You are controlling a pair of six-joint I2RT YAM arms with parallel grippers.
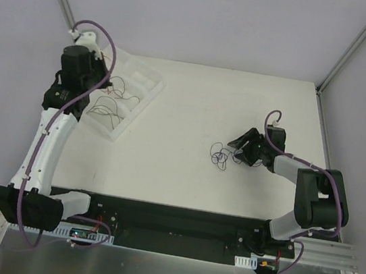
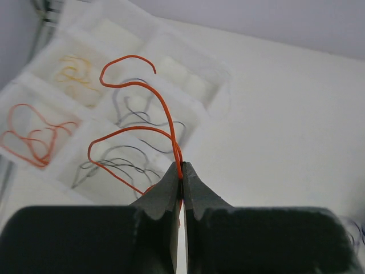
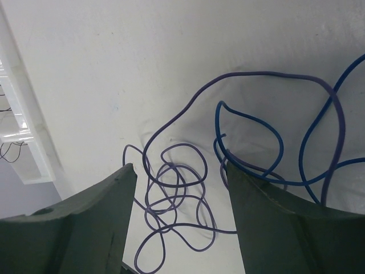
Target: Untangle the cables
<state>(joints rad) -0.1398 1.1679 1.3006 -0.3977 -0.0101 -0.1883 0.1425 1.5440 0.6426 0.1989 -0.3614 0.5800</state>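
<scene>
My left gripper (image 2: 182,166) is shut on a thin orange-red cable (image 2: 162,108) and holds it above the white compartment tray (image 2: 165,48). The tray holds sorted cables: red-orange ones (image 2: 34,137), yellow ones (image 2: 74,71) and black ones (image 2: 134,114). In the top view the left gripper (image 1: 101,88) is over the tray (image 1: 150,86). My right gripper (image 3: 179,168) is open, its fingers standing either side of a tangle of purple cables (image 3: 174,188) on the table, with blue cables (image 3: 256,142) beside it. The tangle shows in the top view (image 1: 220,157) left of the right gripper (image 1: 239,148).
The tray's edge (image 3: 23,131) shows at the left of the right wrist view. A grey wall and frame posts (image 1: 348,54) bound the table. The black base rail (image 1: 171,220) runs along the near edge.
</scene>
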